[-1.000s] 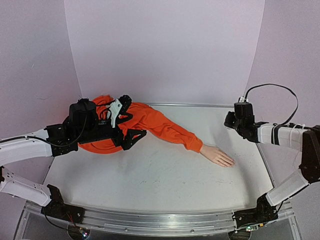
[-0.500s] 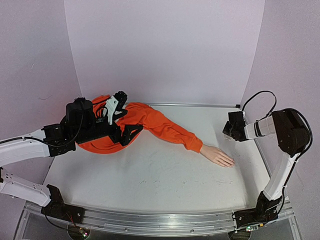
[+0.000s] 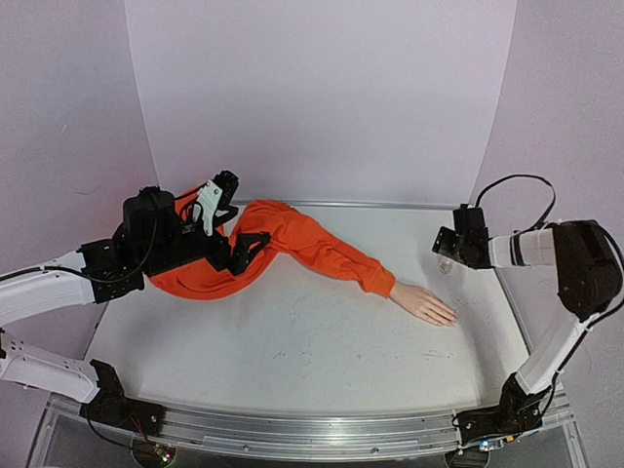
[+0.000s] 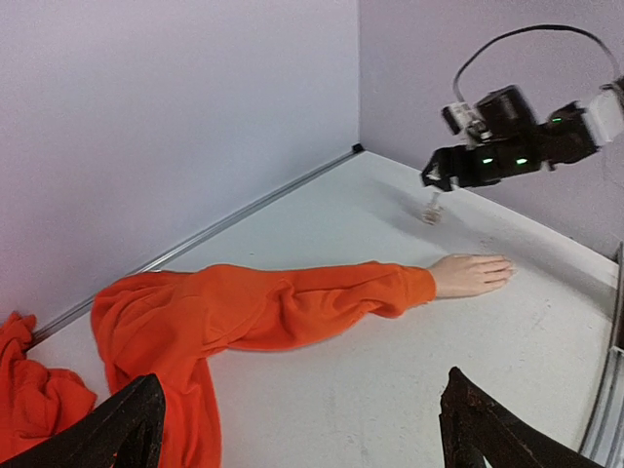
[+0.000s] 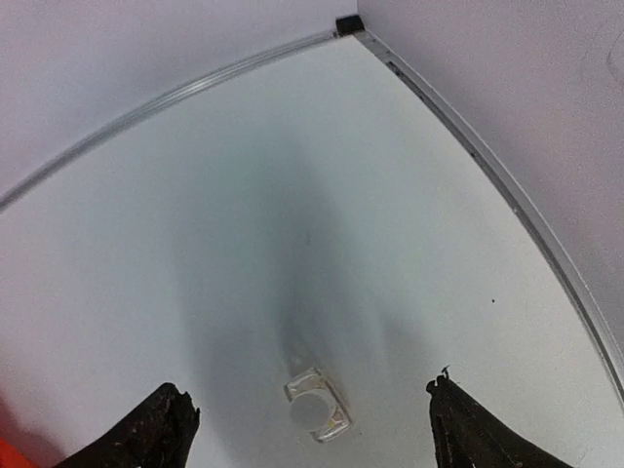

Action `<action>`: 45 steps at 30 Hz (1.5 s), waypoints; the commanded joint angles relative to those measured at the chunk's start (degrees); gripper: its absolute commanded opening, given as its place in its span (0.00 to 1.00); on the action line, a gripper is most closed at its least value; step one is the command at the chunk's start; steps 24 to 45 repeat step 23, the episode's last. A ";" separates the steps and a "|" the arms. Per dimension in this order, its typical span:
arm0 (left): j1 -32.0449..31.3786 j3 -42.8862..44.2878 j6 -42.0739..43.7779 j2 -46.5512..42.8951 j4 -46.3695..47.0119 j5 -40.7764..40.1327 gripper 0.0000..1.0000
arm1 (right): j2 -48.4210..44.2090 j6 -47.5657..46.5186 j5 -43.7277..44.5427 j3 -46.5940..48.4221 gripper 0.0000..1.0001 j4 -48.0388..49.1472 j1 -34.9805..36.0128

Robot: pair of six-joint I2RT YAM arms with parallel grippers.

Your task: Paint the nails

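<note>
The hand (image 3: 424, 304) lies flat on the table (image 3: 292, 361), closest to the front, with its fingers pointing right. The nails (image 3: 448, 316) are at its tips and too tiny to see well. No gripper holds a brush, so I think painting has not begun.

A bit farther back sits a small clear bottle (image 5: 317, 405). The right gripper (image 3: 450, 242) hangs just above it, fingers spread wide, holding nothing. The bottle looks little and slippery. If one finger bumps it first, it could tip over and roll away.

Back on the left, the left gripper (image 4: 302, 434) is spread wide too, above the bunched end of the sleeve (image 3: 312, 244). If it drags the sleeve, the hand will slide and the nails will move.
</note>
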 commanded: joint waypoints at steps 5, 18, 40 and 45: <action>17.94 8.24 -9.41 -4.84 -7.00 -6.00 0.99 | -33.03 -12.97 -18.11 -2.82 0.98 -7.13 -0.06; 28.17 12.04 -7.37 -15.86 -18.61 -11.05 0.99 | -55.32 -15.38 -19.94 6.94 0.98 -23.16 -0.06; 28.22 11.52 -7.88 -17.34 -19.11 -9.97 1.00 | -59.11 -15.52 -21.42 5.83 0.98 -21.77 -0.06; 28.22 11.52 -7.88 -17.34 -19.11 -9.97 1.00 | -59.11 -15.52 -21.42 5.83 0.98 -21.77 -0.06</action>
